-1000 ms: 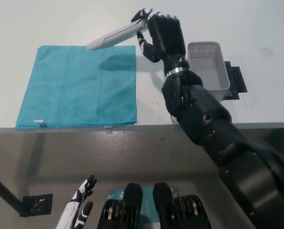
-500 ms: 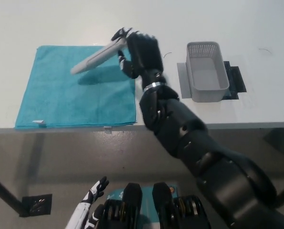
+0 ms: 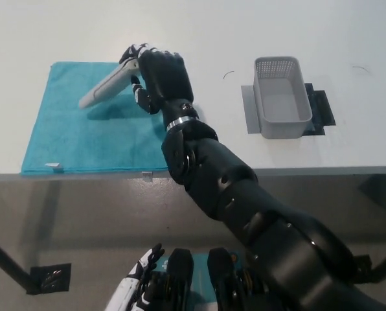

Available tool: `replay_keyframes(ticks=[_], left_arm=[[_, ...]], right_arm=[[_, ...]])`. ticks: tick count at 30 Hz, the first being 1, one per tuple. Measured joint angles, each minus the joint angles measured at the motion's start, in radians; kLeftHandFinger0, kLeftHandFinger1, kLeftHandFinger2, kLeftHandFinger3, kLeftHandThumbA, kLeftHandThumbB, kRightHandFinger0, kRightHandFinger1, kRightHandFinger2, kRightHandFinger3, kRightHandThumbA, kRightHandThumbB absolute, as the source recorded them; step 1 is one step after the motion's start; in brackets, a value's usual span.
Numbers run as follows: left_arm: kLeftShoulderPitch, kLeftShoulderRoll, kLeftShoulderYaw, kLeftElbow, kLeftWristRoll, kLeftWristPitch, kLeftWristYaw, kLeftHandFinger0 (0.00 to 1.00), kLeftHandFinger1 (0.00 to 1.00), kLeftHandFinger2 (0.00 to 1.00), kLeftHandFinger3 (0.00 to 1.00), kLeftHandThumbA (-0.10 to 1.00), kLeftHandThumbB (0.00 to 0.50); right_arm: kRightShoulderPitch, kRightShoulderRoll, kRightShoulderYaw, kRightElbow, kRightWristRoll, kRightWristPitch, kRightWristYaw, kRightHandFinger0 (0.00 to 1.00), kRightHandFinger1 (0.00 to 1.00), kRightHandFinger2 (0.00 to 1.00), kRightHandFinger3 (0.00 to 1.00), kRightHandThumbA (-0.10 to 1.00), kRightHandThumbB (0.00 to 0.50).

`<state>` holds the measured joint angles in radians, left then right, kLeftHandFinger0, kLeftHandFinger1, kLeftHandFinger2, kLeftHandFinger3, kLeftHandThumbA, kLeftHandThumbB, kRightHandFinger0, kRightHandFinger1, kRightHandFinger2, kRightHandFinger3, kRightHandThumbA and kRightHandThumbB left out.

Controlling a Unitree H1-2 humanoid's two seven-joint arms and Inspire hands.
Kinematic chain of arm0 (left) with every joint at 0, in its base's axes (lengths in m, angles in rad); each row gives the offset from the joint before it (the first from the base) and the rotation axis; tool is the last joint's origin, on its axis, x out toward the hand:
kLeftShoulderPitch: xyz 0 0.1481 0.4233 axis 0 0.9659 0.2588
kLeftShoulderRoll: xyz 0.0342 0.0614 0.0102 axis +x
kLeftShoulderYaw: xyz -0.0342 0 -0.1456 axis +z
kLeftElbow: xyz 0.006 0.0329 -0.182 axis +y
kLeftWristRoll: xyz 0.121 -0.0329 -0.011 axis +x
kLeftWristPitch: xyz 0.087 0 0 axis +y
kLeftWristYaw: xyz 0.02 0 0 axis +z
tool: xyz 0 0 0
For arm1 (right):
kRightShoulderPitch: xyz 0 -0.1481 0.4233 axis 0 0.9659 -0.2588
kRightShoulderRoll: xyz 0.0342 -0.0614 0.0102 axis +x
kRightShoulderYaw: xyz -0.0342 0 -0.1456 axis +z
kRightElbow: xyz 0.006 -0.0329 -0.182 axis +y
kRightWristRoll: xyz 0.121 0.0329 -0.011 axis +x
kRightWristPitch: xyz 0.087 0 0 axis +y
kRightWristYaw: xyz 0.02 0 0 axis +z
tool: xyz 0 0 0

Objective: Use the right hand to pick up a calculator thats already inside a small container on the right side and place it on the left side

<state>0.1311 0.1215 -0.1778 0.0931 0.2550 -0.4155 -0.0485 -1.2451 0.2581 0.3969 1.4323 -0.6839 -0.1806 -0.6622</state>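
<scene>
The black right hand has swung well across to the left now, and the calculator comes with it, pinched at its upper end by the closed fingers. A second ago the hand was up near the far edge of the worktop beside the small container; half a second ago it was crossing the right edge of the blue cloth. Now it hangs over the cloth's far right part, and the calculator slants down and left from the grip, its free end out over the cloth's far middle. A shadow sits on the cloth just under it, so it looks to be still lifted clear rather than resting, though that is a judgement.

The container stands empty right of the worktop's middle, well apart from the hand. So the carry is largely done: the calculator is on the left side and above a fair landing spot. What remains looks like lowering it flat and letting go.

The white left hand rests low, below the worktop's front edge, fingers spread and holding nothing.
</scene>
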Motion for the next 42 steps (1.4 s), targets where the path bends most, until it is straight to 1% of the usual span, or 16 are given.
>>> replay_keyframes(ticks=[1, 2, 3, 4, 5, 6, 7, 19, 21, 24, 25, 27, 29, 31, 32, 42], left_arm=[[0.0, -0.001, -0.001, 0.0, 0.002, 0.0, 0.0, 1.0, 1.0, 1.0, 1.0, 1.0, 0.0], [0.0, -0.002, -0.002, 0.0, 0.004, 0.0, 0.0, 1.0, 1.0, 1.0, 1.0, 1.0, 0.0], [0.0, -0.003, -0.002, 0.0, 0.007, 0.0, 0.0, 1.0, 1.0, 1.0, 1.0, 1.0, 0.0], [0.0, -0.004, -0.002, 0.0, 0.009, 0.0, 0.0, 1.0, 1.0, 1.0, 1.0, 1.0, 0.0], [0.0, -0.004, -0.003, 0.0, 0.011, 0.0, 0.0, 1.0, 1.0, 1.0, 1.0, 1.0, 0.0], [0.0, -0.003, -0.003, 0.0, 0.012, 0.0, 0.0, 1.0, 1.0, 1.0, 1.0, 1.0, 0.0], [-0.001, -0.003, -0.002, 0.0, 0.012, 0.0, 0.0, 1.0, 1.0, 1.0, 1.0, 1.0, 0.002], [0.0, -0.001, -0.002, 0.0, 0.016, 0.003, 0.0, 1.0, 1.0, 1.0, 1.0, 1.0, 0.0], [0.0, -0.001, -0.001, 0.0, 0.016, 0.003, 0.0, 1.0, 1.0, 1.0, 1.0, 1.0, 0.001], [0.0, -0.001, -0.002, 0.002, 0.017, 0.003, 0.0, 1.0, 1.0, 1.0, 1.0, 1.0, 0.0], [0.0, -0.001, -0.001, 0.002, 0.017, 0.003, 0.0, 1.0, 1.0, 1.0, 1.0, 1.0, 0.0], [0.0, -0.001, -0.001, 0.002, 0.017, 0.003, 0.0, 1.0, 1.0, 1.0, 1.0, 1.0, 0.0], [0.0, -0.001, -0.001, 0.002, 0.017, 0.003, 0.0, 1.0, 1.0, 1.0, 1.0, 1.0, 0.008], [0.001, -0.001, -0.001, 0.002, 0.017, 0.003, 0.0, 1.0, 1.0, 1.0, 1.0, 1.0, 0.001], [0.001, 0.0, 0.0, 0.002, 0.017, 0.004, 0.0, 1.0, 1.0, 1.0, 1.0, 1.0, 0.0], [0.0, 0.0, 0.006, 0.023, 0.017, 0.009, 0.0, 1.0, 1.0, 1.0, 1.0, 1.0, 0.0]], right_arm=[[0.0, 0.001, 0.015, 0.003, -0.002, 0.004, 0.002, 0.0, 0.17, 0.59, 0.44, 0.04, 0.148], [0.0, 0.002, 0.03, 0.006, -0.005, 0.013, 0.007, 0.0, 0.16, 0.54, 0.42, 0.09, 0.158], [0.0, 0.004, 0.05, 0.01, -0.008, 0.029, 0.018, 0.57, 0.88, 1.0, 1.0, 0.56, 0.344], [0.001, 0.006, 0.062, 0.014, -0.009, 0.042, 0.033, 0.92, 1.0, 1.0, 1.0, 0.57, 0.367], [0.001, 0.007, 0.068, 0.015, -0.009, 0.053, 0.05, 1.0, 1.0, 1.0, 1.0, 0.63, 0.42], [0.001, 0.007, 0.072, 0.016, -0.009, 0.063, 0.068, 1.0, 1.0, 1.0, 1.0, 0.71, 0.497], [0.003, 0.007, 0.076, 0.02, -0.008, 0.075, 0.091, 1.0, 1.0, 1.0, 1.0, 0.73, 0.5], [0.066, -0.013, 0.089, 0.046, 0.004, 0.194, 0.35, 1.0, 1.0, 1.0, 1.0, 0.82, 0.5], [0.065, -0.021, 0.083, 0.045, 0.012, 0.207, 0.392, 1.0, 1.0, 1.0, 1.0, 0.88, 0.5], [0.061, -0.035, 0.07, 0.042, 0.026, 0.219, 0.448, 1.0, 1.0, 1.0, 1.0, 0.8, 0.5], [0.055, -0.041, 0.062, 0.039, 0.033, 0.221, 0.468, 1.0, 1.0, 1.0, 1.0, 0.79, 0.5], [0.041, -0.051, 0.031, 0.033, 0.053, 0.222, 0.51, 1.0, 1.0, 1.0, 1.0, 0.93, 0.5], [0.027, -0.066, -0.01, 0.023, 0.078, 0.22, 0.55, 1.0, 1.0, 1.0, 1.0, 0.9, 0.5], [0.017, -0.085, -0.056, 0.007, 0.107, 0.217, 0.589, 1.0, 1.0, 1.0, 1.0, 0.93, 0.5], [0.016, -0.098, -0.087, -0.018, 0.127, 0.216, 0.61, 1.0, 1.0, 1.0, 1.0, 1.0, 0.5], [0.107, -0.192, -0.199, -0.377, 0.224, 0.244, 0.684, 1.0, 1.0, 1.0, 1.0, 1.0, 0.484]])
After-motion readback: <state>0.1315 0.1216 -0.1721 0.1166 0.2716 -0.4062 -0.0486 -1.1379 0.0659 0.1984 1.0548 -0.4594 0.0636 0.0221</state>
